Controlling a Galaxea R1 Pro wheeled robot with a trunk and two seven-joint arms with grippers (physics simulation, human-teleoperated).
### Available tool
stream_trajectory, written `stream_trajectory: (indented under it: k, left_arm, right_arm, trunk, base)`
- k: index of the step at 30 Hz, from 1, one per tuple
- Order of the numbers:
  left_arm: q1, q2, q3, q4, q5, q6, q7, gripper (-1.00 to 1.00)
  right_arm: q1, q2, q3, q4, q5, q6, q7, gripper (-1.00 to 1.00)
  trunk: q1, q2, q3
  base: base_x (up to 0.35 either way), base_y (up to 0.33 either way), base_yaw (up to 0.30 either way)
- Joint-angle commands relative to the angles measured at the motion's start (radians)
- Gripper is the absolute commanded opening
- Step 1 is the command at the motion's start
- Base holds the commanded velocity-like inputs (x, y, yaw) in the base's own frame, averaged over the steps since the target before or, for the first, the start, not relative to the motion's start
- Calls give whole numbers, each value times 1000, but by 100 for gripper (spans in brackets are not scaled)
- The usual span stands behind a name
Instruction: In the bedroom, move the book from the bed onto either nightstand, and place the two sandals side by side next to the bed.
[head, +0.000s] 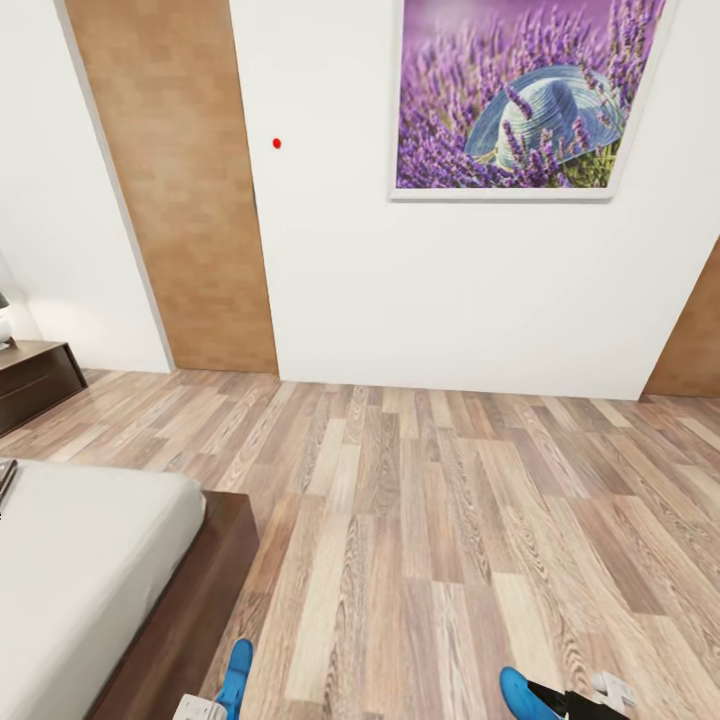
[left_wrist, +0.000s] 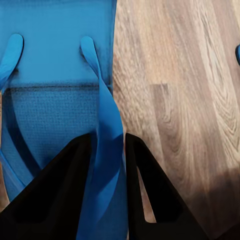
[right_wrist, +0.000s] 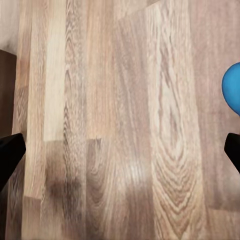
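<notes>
In the left wrist view my left gripper (left_wrist: 107, 150) is shut on the strap of a bright blue sandal (left_wrist: 55, 75), which hangs over the wood floor. In the head view this sandal (head: 238, 672) is at the bottom edge beside the bed (head: 180, 610) corner. My right gripper (right_wrist: 120, 150) stands open over bare floor with nothing between its fingers. The second blue sandal (right_wrist: 232, 87) lies just past one fingertip and shows in the head view as a blue sandal toe (head: 518, 690). A thin dark object, probably the book (head: 5, 482), lies on the mattress at the left edge. The nightstand (head: 35, 378) stands far left.
A white wall with a lavender picture (head: 525, 95) closes the room ahead, with wood-panelled strips (head: 175, 190) at the left and far right. Wood-plank floor (head: 450, 520) stretches wide between the bed and the wall.
</notes>
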Motion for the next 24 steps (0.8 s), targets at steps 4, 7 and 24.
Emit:
stream_trajectory:
  k: [4,7,24]
  left_arm:
    - [-1,-1,8,0,-11,-6,-4,-100]
    - [-1,-1,8,0,-11,-6,-4,-100]
    - [-1,-1,8,0,-11,-6,-4,-100]
  right_arm:
    - [0,0,-5,0,-4,10,4,100]
    - [0,0,-5,0,-4,10,4,100]
    - [0,1,-5,-1,-4,10,4,100]
  trunk:
    - [0,0,-1]
    - [0,0,-1]
    - [0,0,-1]
  base:
    - [3,198,0]
    - [1,199,0]
    - [193,20,0]
